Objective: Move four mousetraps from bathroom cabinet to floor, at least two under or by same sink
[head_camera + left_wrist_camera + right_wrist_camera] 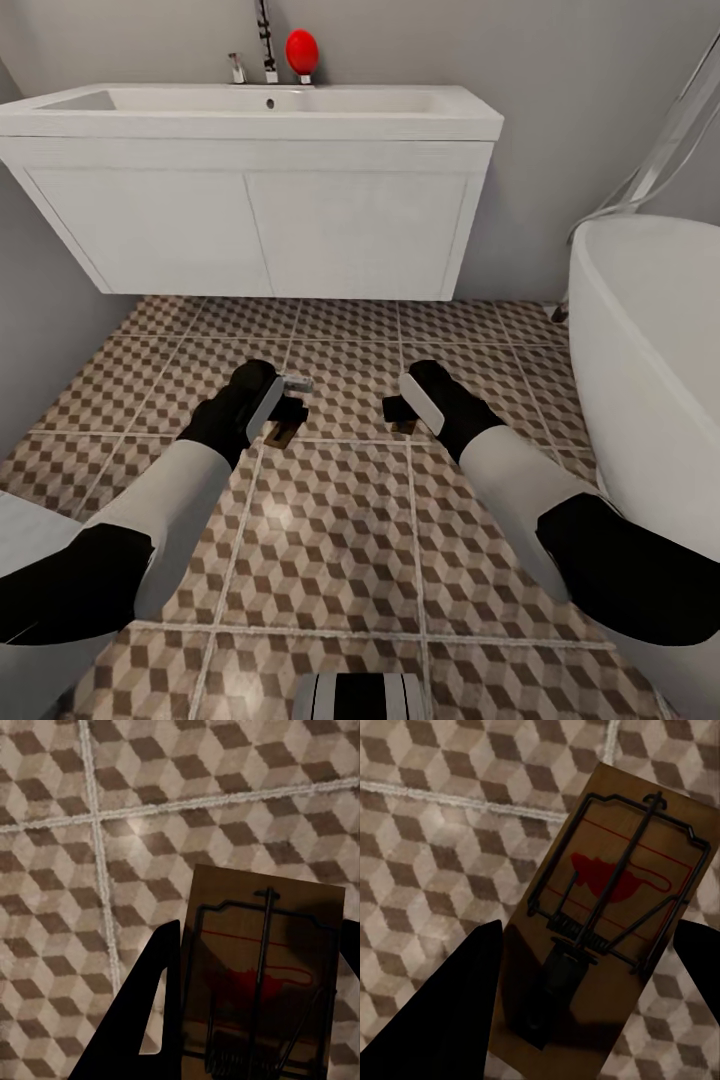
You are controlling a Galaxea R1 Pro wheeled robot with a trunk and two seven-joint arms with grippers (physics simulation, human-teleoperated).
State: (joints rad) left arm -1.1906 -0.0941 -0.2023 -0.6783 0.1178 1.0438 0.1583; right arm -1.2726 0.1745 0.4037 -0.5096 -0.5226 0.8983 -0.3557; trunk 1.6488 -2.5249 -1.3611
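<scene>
— Where are the grippers?

— Mid-frame in the head view, both low over the bathroom floor in front of the white sink cabinet. The left gripper sits left of centre, the right gripper just right of centre, with a white bathtub at the right edge.

— Are they holding anything?

— The left wrist view shows a mousetrap between the left gripper's dark fingers, board flat toward the camera, the fingers against its edges — closed on it. In the right wrist view a second mousetrap lies tilted between the right gripper's fingers, which are close to its long sides; whether it is gripped or resting on the tiles I cannot tell.

— And the sink?

— A red, egg-shaped thing stands beside the tap, upper left.
</scene>
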